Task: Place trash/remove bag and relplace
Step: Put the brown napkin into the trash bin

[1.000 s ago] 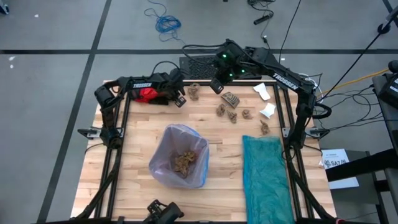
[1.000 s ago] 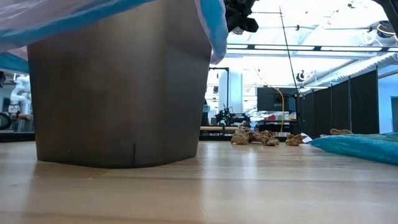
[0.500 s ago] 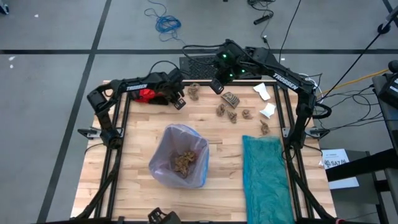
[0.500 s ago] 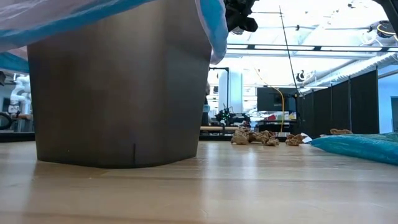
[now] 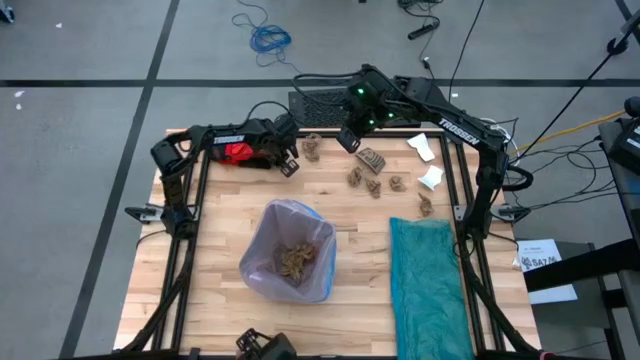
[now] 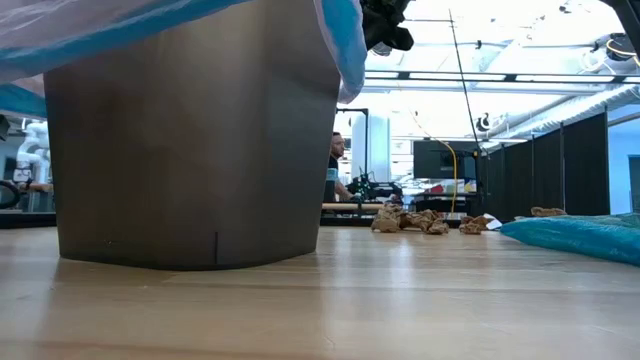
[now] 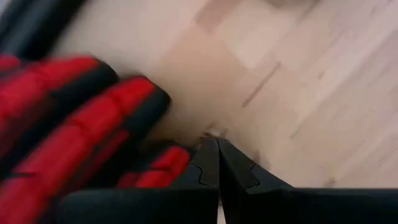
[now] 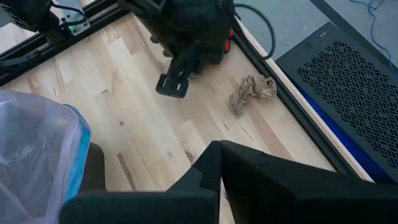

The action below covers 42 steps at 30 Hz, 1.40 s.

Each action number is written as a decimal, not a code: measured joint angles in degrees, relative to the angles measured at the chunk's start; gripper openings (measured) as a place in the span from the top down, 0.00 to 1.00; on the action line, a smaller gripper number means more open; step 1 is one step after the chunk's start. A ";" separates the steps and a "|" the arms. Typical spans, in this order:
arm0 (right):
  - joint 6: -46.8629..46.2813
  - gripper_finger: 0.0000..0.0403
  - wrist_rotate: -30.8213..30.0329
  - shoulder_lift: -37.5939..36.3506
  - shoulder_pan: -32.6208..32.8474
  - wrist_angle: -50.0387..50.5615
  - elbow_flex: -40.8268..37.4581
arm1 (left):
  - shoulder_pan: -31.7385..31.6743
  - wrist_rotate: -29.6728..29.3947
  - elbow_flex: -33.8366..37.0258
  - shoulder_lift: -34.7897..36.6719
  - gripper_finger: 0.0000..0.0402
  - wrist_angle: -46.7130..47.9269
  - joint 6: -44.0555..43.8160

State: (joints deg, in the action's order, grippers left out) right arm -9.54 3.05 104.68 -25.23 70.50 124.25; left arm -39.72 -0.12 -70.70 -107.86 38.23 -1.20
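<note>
The bin (image 5: 288, 262), lined with the bag (image 5: 262, 247) and holding some trash (image 5: 295, 259), is seen at centre. More trash (image 5: 372, 180) is scattered at 1 o'clock, with a teal bag (image 5: 430, 285) at 3. A red glove (image 5: 237, 152) lies at 11 beside the left gripper (image 5: 290, 166); the right gripper (image 5: 347, 139) hangs at 12. Both jaws are closed, empty.

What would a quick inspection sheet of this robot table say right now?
Surface: wooden table, bare in front.
Job's things: bin with lilac bag holding brown paper lumps; more lumps and white scraps lie at the back; teal replacement bag.
Clutter: red glove.
Grippers: left gripper shut beside the glove; right gripper shut, empty, raised over the table's back edge.
Cables: blue coil on the floor.
Surroundings: a person seated far behind.
</note>
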 joint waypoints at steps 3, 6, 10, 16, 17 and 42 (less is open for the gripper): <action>0.00 1.00 -0.02 0.00 0.36 0.02 0.00 | 0.79 0.05 0.09 -0.23 1.00 0.91 -0.01; 0.00 1.00 -0.01 -0.02 0.66 0.04 0.00 | 1.84 1.68 0.09 0.63 1.00 3.61 -0.04; 0.15 1.00 0.02 -0.02 1.03 0.04 0.00 | 3.66 2.69 0.09 2.20 1.00 6.76 -0.06; 0.15 1.00 0.00 -0.02 1.03 0.07 0.00 | 5.01 2.65 0.09 6.26 1.00 9.82 -7.04; 0.15 1.00 0.00 -0.03 1.03 0.08 0.00 | 4.98 2.62 0.09 6.84 1.00 10.20 -9.55; 0.00 1.00 0.28 -0.09 2.27 0.91 0.00 | 1.07 1.21 0.04 1.64 0.62 8.16 -12.70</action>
State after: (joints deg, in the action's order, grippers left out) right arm -9.54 3.33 104.60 -22.96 71.41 124.25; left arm -38.65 1.08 -70.65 -106.21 46.38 -13.90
